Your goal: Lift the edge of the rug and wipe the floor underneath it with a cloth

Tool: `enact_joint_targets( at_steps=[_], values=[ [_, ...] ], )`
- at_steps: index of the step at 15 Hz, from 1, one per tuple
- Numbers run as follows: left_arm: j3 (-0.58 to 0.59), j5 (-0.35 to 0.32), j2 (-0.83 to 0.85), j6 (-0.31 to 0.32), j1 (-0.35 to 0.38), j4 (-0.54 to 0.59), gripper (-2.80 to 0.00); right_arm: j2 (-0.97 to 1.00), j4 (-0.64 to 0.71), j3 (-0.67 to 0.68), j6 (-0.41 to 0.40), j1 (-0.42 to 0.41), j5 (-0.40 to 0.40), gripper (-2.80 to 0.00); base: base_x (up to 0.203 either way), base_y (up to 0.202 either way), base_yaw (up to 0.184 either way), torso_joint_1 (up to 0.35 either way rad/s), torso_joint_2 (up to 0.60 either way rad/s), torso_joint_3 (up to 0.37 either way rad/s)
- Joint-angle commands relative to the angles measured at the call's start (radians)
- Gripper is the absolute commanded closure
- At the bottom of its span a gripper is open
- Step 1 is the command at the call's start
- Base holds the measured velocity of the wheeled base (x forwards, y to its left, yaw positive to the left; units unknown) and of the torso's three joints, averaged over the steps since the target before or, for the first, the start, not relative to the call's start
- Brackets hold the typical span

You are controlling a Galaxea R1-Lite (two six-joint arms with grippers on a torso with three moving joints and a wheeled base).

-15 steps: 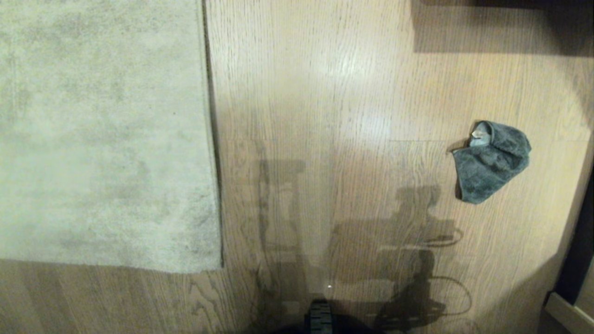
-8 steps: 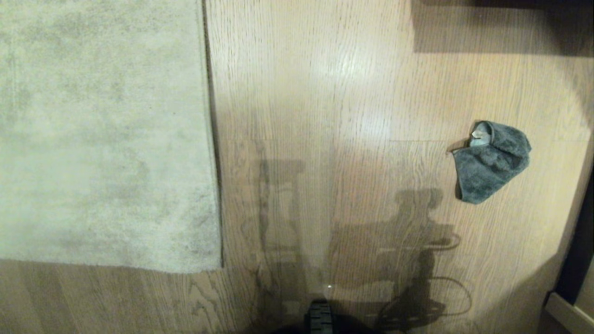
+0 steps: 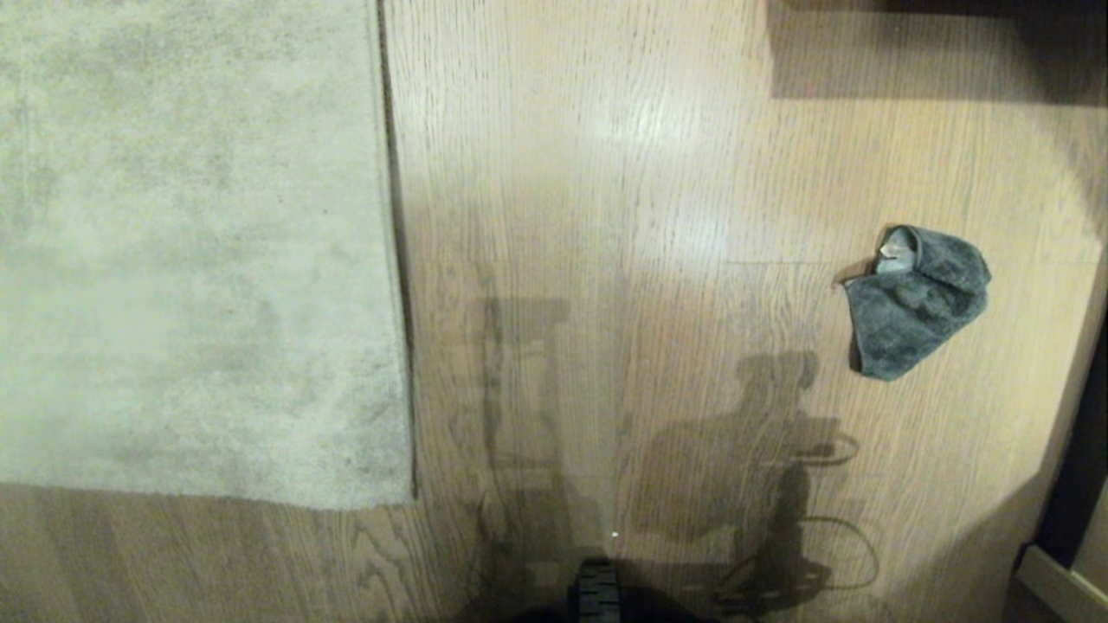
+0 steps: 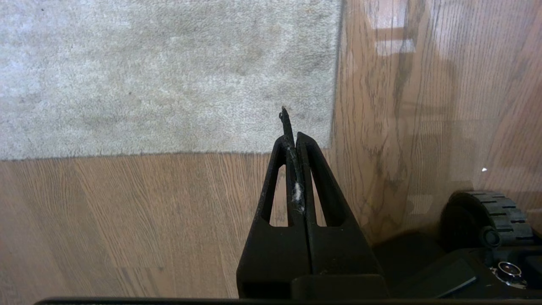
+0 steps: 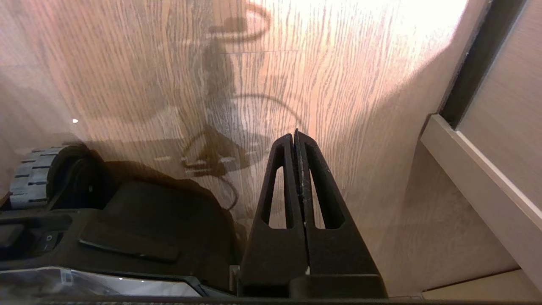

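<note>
On the wood floor [image 3: 606,173], left of the robot's base, the rug edge [image 3: 394,260] lies flat: a thin straight border running away from the robot, ending in a square corner [image 3: 407,500] near the base. Rug pile pale grey-beige, mottled darker. No lift at the border; it sits down on the planks along its whole visible length.

Well apart to the right, the cloth [image 3: 913,303] sits crumpled on bare planks, dark grey, with a small paler patch showing at its far end. Nothing touches it.

Left gripper [image 4: 292,127] hangs over the floor just short of the rug's corner [image 4: 330,144], jaws pressed together, a wisp of pale lint caught between them and a thin dark strip poking out past the tips. Right gripper [image 5: 295,134] hangs over bare planks on the right side, jaws pressed together, holding nothing. A pale baseboard [image 5: 474,169] runs close beside it.

Black wheel [image 3: 595,593] of the base shows at the near edge of the head view. Arm shadows fall across the planks between rug and cloth.
</note>
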Motion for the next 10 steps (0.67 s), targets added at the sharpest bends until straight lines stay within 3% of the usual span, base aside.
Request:
enact_joint_targets(
  at_steps=[1,5,8,10],
  values=[
    [0.000,0.000,0.001,0.000,0.000,0.000,0.00,0.003,-0.001,0.000,-0.001,0.014,0.001,0.00,0.000,0.000,0.000,0.000,0.00,0.000],
    [0.000,0.000,0.001,0.000,0.000,0.000,0.00,-0.092,-0.002,0.000,0.001,0.100,0.001,0.00,0.000,0.000,0.000,0.000,0.00,0.000],
    [0.000,0.000,0.001,0.000,0.000,0.000,0.00,-0.271,-0.002,0.000,0.002,0.116,-0.002,0.00,0.000,0.000,0.000,0.000,0.00,0.000],
    [0.000,0.000,0.001,0.000,0.000,0.000,0.00,-0.280,-0.001,0.000,0.014,0.119,-0.005,0.00,0.000,0.000,0.000,0.000,0.00,0.000]
  ],
)
